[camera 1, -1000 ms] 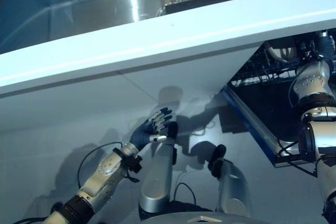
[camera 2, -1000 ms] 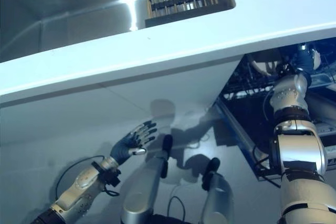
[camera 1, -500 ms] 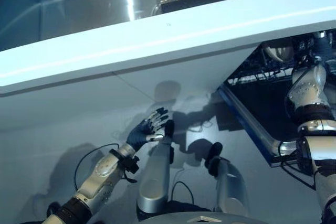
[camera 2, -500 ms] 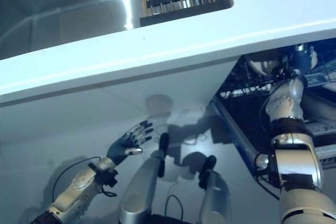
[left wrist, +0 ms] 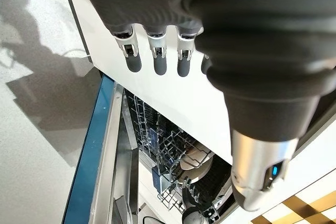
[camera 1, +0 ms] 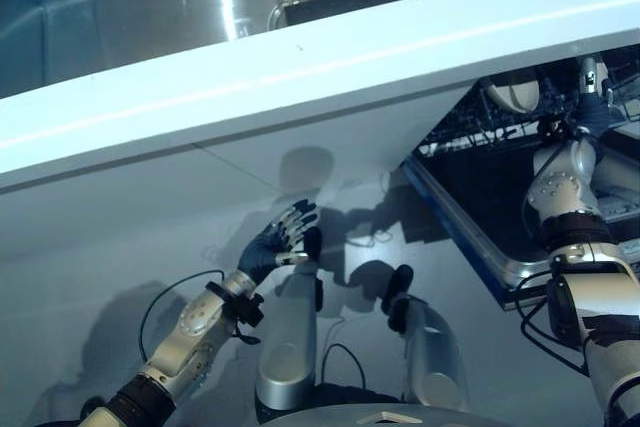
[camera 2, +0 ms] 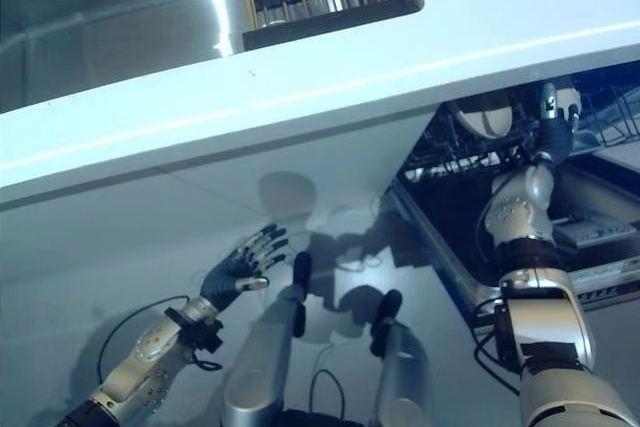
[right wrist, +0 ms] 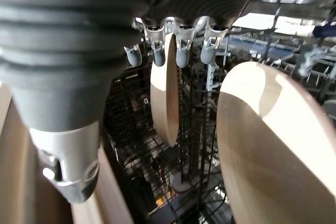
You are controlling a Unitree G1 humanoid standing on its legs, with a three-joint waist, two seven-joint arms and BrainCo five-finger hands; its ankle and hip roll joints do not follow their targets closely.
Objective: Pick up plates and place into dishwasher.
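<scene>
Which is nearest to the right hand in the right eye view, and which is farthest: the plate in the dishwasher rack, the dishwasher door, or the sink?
From the right hand:
1. Plate: just beside the hand, standing in the rack under the counter.
2. Dishwasher door: lower, open toward the floor, beside the right arm.
3. Sink: far across on the robot's left, above the counter edge.

Silver-grey arms w/ dark ribbed wrist covers, silver dark-tipped fingers on left hand [camera 1: 272, 247] & right hand [right wrist: 173, 45].

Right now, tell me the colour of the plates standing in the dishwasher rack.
Pale beige plates, shown best in the right wrist view.
</scene>
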